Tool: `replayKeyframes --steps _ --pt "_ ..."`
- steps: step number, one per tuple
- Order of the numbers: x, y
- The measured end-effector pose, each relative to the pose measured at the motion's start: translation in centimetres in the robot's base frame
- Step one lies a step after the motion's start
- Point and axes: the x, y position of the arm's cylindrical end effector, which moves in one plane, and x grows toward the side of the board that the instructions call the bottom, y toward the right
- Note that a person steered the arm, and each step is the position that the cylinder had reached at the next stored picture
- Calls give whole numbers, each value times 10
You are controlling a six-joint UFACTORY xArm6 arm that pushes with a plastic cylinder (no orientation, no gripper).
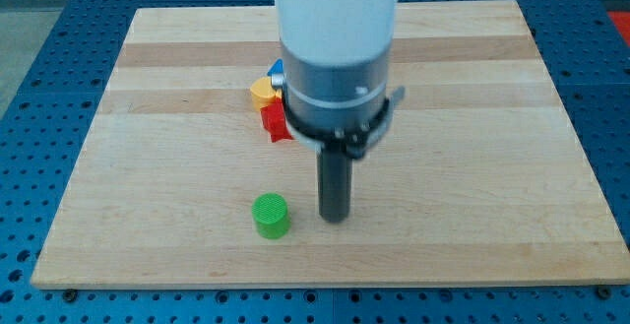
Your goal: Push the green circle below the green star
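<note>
Low in the frame, a little left of centre, the green circle stands upright on the wooden counter — a short cylinder with its round face up, close to the counter's bottom edge. Just to its right, apart from it and not touching, my tip rests on the wood at about the same height in the frame; a narrow strip of bare board shows between the two. There is no gripper on this arm: it ends in a plain dark rod with nothing to open or close, and it holds nothing.

The rod rises from the tip into a grey collar and then the wide white arm body, which fills the upper middle of the frame and hides the part of the counter behind it.

At the left edge of that body, above the green circle and well apart from it, a small cluster of blocks sits tight together. A yellow block lies at the cluster's left, a red block directly below it and touching it, and a blue block peeps out at the top — only a sliver shows, the rest is behind the arm. Their shapes cannot be made out with certainty.

The green star does not show anywhere in the view.

The counter lies on a blue perforated base.
</note>
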Motion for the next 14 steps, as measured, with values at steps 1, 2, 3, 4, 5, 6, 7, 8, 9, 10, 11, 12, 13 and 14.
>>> replayKeyframes --steps 1,2,3,4,5,6,7,8,9,10,11,12,13,14 --pt "39 -11" --pt "47 -52" --pt "45 -75" --pt "34 -76" --pt "14 -76" --pt "-8 -79" --pt "-26 -80" --pt "-45 -80" --pt "-61 -80" --pt "-71 -80" --pt "-77 -76" --pt "-83 -68" --pt "-84 -57" --pt "-84 -39"
